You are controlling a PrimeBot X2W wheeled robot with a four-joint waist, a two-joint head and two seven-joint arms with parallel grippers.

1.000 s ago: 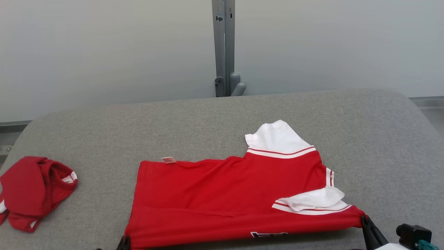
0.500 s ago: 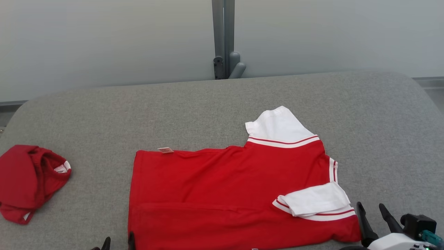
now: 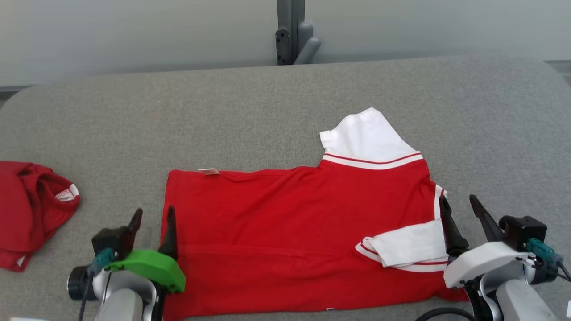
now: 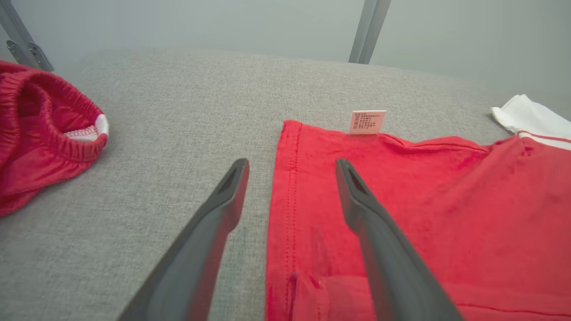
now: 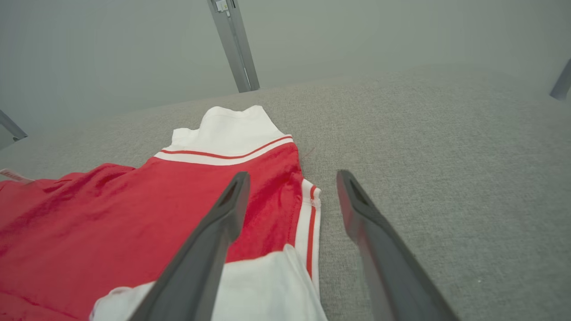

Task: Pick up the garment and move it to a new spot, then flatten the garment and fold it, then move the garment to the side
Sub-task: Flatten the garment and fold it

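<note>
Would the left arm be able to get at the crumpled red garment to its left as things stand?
Probably yes: the left gripper stands open, and only bare grey tabletop separates it from the crumpled red garment.

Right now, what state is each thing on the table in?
red shirt, lying flat, one white sleeve folded onto it
left hand, open, empty, at the shirt's hem
right hand, open, empty, at the shirt's striped edge
second red garment, crumpled, apart at left
</note>
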